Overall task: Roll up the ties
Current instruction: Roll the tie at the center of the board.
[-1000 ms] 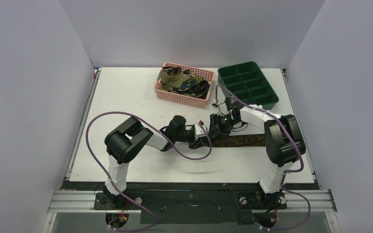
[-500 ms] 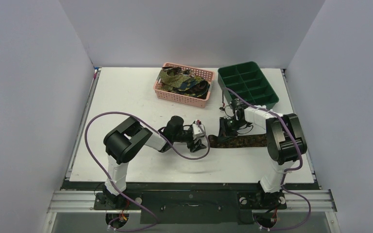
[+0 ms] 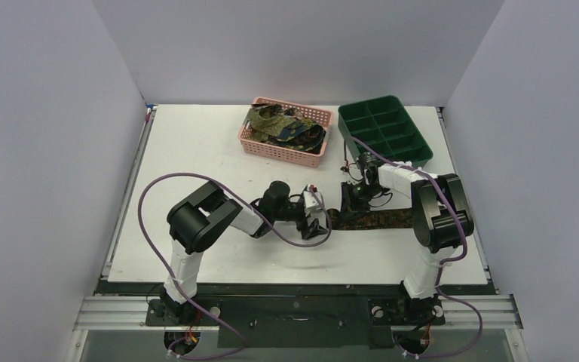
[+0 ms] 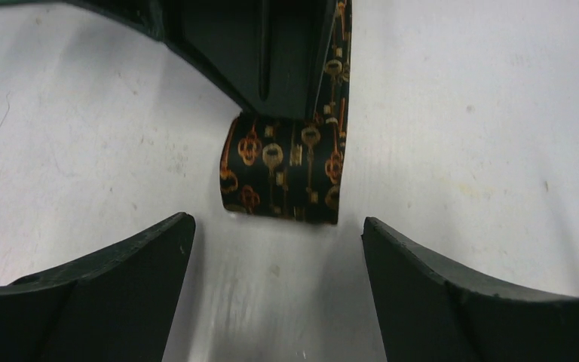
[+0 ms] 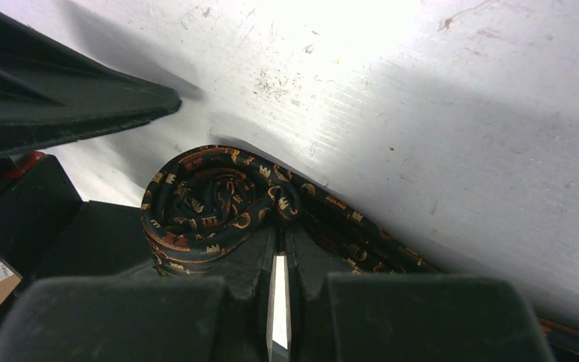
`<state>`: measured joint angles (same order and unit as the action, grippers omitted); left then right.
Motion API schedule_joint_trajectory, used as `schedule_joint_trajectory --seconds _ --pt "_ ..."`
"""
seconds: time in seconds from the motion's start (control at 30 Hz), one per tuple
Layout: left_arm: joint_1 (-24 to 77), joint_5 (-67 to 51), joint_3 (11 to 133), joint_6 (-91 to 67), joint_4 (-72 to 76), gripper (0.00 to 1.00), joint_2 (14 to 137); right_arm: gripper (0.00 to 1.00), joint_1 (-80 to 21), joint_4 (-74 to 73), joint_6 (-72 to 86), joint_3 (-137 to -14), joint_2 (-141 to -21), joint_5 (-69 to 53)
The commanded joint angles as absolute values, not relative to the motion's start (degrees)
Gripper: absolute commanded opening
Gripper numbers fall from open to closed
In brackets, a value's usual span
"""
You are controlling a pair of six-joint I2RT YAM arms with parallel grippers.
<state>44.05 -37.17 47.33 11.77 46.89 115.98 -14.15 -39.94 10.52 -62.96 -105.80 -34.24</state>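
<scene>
One dark tie [image 3: 377, 219] with a gold and brown pattern lies flat on the table, its left end wound into a small roll [image 5: 203, 204]. My right gripper [image 5: 279, 237] is shut on that roll and stands over it in the top view [image 3: 349, 199]. My left gripper [image 4: 275, 222] is open and empty, low on the table just left of the roll [image 4: 283, 173], which lies a little beyond its fingertips. It is level with the tie's left end in the top view [image 3: 317, 220]. More ties [image 3: 283, 124] lie heaped in the pink basket.
The pink mesh basket [image 3: 271, 147] stands at the back centre. The dark green tray with compartments [image 3: 403, 154] stands at the back right, just behind my right arm. A left finger [image 5: 68, 105] shows close to the roll in the right wrist view.
My right gripper has moved a little to the right along the tie with the roll. My left gripper drew back left, then came back toward the roll's end.
</scene>
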Motion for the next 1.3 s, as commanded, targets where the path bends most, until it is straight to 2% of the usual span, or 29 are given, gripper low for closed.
schedule_joint_trajectory --seconds 0.0,0.07,0.13,0.23,0.33,0.4,0.43,0.53,0.57,0.63,0.7,0.87,1.0,1.07,1.13,1.2,1.23,1.27 --pt "45.35 -37.66 52.43 7.11 53.7 0.8 119.87 0.0 -15.96 -38.78 6.44 -61.56 -108.29 -23.6" --pt "45.8 -37.56 54.17 5.71 53.92 0.77 121.19 0.0 -16.63 -38.03 6.5 -61.95 -108.38 -23.7" --pt "46.17 -37.2 55.37 5.12 53.36 0.68 122.0 0.0 -17.5 -37.5 6.58 -62.82 -108.75 -24.13" --pt "46.39 -35.74 55.06 6.35 50.97 0.46 121.94 0.0 -18.82 -36.78 6.49 -64.62 -108.93 -25.21" --pt "45.55 -35.18 51.96 10.36 46.52 0.28 120.67 0.0 -19.17 -36.6 6.26 -67.01 -108.34 -27.17" --pt "44.75 -35.02 49.19 12.41 44.56 0.21 119.23 0.0 -18.85 -37.29 5.77 -68.04 -106.88 -28.63" --pt "44.57 -34.88 48.37 13.15 43.86 0.2 118.16 0.0 -18.36 -38.11 5.61 -68.4 -106.22 -29.26" --pt "43.99 -34.9 44.89 16.27 40.98 0.18 116.64 0.19 -16.92 -39.59 5.23 -67.67 -101.61 -33.79" --pt "43.97 -35.14 44.28 17.34 40.8 0.18 116.19 0.3 -16.32 -40.07 5.34 -66.79 -100.55 -34.96" --pt "44.07 -35.42 43.44 18.94 39.76 0.18 115.88 0.44 -15.97 -39.97 6.35 -65.63 -97.87 -38.69" --pt "44.32 -35.45 43.78 19.48 39.01 0.19 116.05 0.5 -16.43 -39.31 9.05 -64.85 -96.34 -42.82" --pt "44.44 -35.59 45.75 20.55 36.7 0.2 117.19 0.53 -19.19 -35.46 12.62 -63.28 -97.15 -43.55" --pt "44.39 -35.49 46.31 20.99 35.78 0.21 117.33 0.51 -19.83 -33.84 13.77 -62.96 -99.34 -42.47" --pt "44.41 -35.38 46.32 21.0 35.54 0.21 117.27 0.46 -19.81 -34.38 12.88 -62.95 -100.26 -41.39" --pt "44.4 -35.23 46.27 20.72 35.51 0.21 117.25 0.36 -19.78 -35.41 11.86 -62.66 -100.92 -40.65" --pt "44.34 -35.19 46.13 20.52 35.55 0.21 117.07 0.16 -19.48 -36.21 10.87 -61.89 -100.98 -39.12" --pt "44.35 -35.17 45.98 20.48 35.65 0.21 117.07 0.02 -19.11 -36.34 10.67 -61.57 -100.7 -37.79" --pt "44.37 -35.23 45.93 20.48 35.71 0.22 116.94 0.0 -18.87 -36.71 10.52 -61.16 -100.58 -37.13"
